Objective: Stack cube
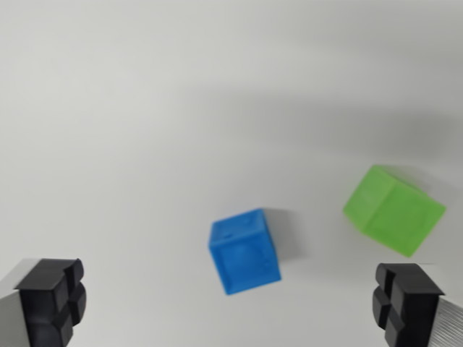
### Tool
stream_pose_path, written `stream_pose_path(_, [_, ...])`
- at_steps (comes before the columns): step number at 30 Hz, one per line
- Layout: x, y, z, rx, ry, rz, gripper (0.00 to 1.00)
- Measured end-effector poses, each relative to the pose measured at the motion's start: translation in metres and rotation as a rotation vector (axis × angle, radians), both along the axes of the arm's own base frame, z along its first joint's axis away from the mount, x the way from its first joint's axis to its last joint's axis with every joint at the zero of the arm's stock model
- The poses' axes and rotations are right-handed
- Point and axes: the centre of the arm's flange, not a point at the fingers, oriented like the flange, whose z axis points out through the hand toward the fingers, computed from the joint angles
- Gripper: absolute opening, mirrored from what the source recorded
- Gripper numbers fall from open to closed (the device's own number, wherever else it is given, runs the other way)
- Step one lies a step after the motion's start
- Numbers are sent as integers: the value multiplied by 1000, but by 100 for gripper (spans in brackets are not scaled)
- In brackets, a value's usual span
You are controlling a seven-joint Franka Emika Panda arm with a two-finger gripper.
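Observation:
A blue cube (244,251) rests on the white table near the middle of the wrist view, low down. To its right and slightly farther off lies a green cube (393,210), turned at an angle. The two cubes stand apart with bare table between them. My gripper (230,307) is open, and nothing is held between its fingers. Its black left fingertip (52,300) shows at the bottom left corner and the right one (405,300) at the bottom right. The blue cube lies between the fingertips and just beyond them. The picture is slightly blurred.
The white table (145,108) fills the view, with a soft grey shadow band across the upper right.

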Motion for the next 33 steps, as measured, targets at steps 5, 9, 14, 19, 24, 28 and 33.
stream_pose_path(5, [-10, -2, -16, -1, 4, 41, 100])
stream_pose_path(9, [-18, -4, -29, -1, 6, 73, 100])
stream_pose_path(14, [-30, -6, -45, -1, 9, 117, 100])
stream_pose_path(19, [-40, -9, -62, -2, 12, 162, 100])
stream_pose_path(24, [-51, -11, -79, -2, 15, 204, 100])
stream_pose_path(28, [-61, -14, -94, -3, 18, 244, 100])
stream_pose_path(33, [-72, -16, -113, -3, 23, 291, 100])
